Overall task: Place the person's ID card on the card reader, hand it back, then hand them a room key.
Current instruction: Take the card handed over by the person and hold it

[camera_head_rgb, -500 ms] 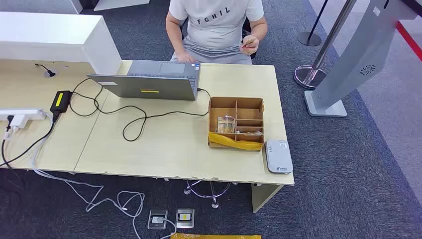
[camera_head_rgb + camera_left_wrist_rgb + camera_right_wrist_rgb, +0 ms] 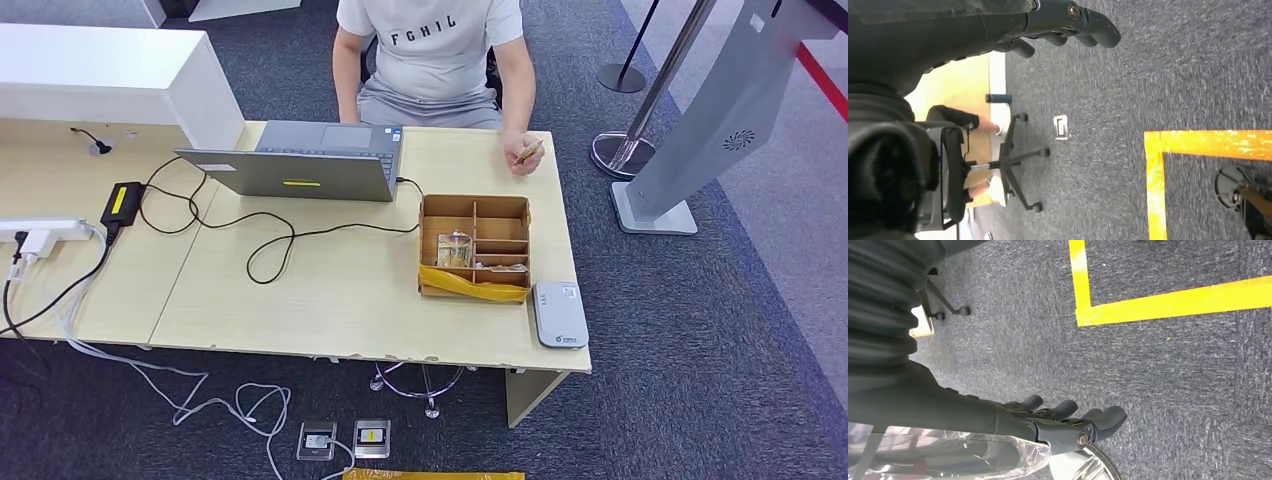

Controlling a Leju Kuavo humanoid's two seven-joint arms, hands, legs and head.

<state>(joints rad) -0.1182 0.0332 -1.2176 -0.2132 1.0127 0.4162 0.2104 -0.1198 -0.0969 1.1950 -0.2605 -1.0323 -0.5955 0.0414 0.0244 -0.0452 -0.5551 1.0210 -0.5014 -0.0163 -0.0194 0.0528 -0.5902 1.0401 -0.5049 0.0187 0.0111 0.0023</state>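
Observation:
A person in a grey shirt sits behind the desk and holds the ID card (image 2: 530,151) in a hand (image 2: 520,160) resting on the desk's far right corner. The grey card reader (image 2: 559,314) lies at the desk's near right corner. Just left of it stands a brown compartment box (image 2: 474,247) with small items that may be room keys. My left hand (image 2: 1068,25) hangs over the carpet, fingers slightly curled, holding nothing. My right hand (image 2: 1068,422) also hangs above the floor, its fingers apart and bare.
A laptop (image 2: 300,160) sits open at the back of the desk (image 2: 330,290), with a black cable looping toward the box. A power strip and adapter lie at the left. A grey kiosk and barrier post stand right of the desk. An office chair (image 2: 998,160) stands on the carpet.
The person has lowered the hand with the ID card from chest height onto the desk's far right corner. The other hand has left the laptop.

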